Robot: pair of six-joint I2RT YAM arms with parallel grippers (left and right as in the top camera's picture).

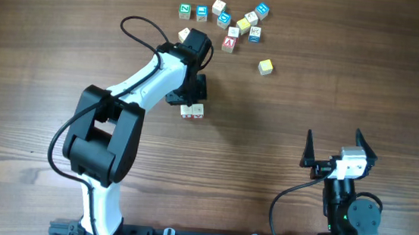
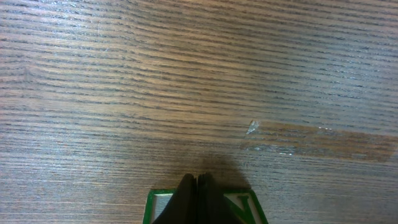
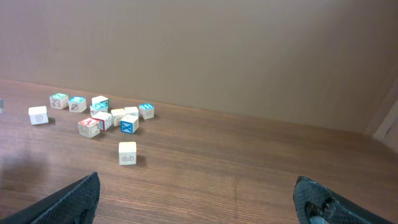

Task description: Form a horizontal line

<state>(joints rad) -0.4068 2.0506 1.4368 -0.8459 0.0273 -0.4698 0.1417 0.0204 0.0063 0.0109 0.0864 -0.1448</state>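
The left gripper [image 2: 196, 186], fingers pressed together, rests on the seam of the horizontal line [image 1: 192, 111], so far only two cubes directly beneath its tips. The step looks like squaring that pair; next calls for fetching another from the scattered cubes [image 1: 233, 24] beyond its fingertips; the right gripper [image 1: 334, 140] waits spread wide

Green-edged cubes [image 2: 241, 208], perhaps two, behind jaws

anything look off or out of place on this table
A glossy, tape-like streak on the wooden table stands out in the left wrist view; it looks like residue or a scuff. Also, one pale yellow wooden cube sits alone, apart from the loose cluster of letter cubes.
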